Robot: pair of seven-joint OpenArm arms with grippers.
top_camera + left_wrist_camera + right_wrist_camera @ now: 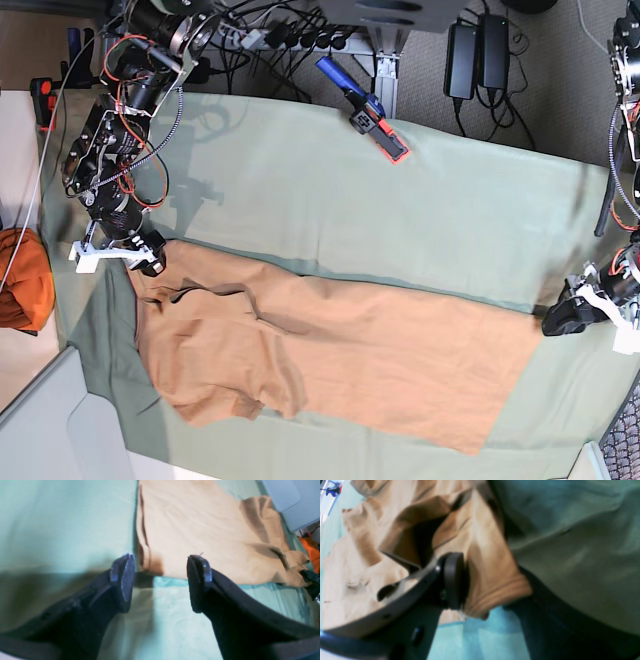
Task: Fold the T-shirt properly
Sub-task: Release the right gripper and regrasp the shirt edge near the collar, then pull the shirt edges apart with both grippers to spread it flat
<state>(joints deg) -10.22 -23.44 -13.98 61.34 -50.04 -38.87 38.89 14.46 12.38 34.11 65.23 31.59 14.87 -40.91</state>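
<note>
- Shirt [340, 365] lies stretched along the bench [420, 200], on a green cloth [330, 190], with its hem end at the base view's right and its collar and sleeves bunched at the left.
- Right pincer [148, 262] sits at the shirt's top-left corner; its wrist view shows one finger [453, 580] pressed against a ribbed edge of tan fabric, so it appears to be closing on the shirt, though the second finger is hidden behind the cloth.
- Left pincer [160, 580] is spread wide and empty, poised just off the shirt's near corner, with the shirt's tan corner showing between its tips.
- In the base view that pincer stands just beside the hem corner at the right edge.
- The step in hand looks like taking hold of both ends of one long side before a lengthwise fold.
- The next move likely calls for the left pincer to edge forward over the hem corner and close on it, catching both layers.
- An orange bundle [20, 280] lies off the bench at the left, apart from the work.
</note>
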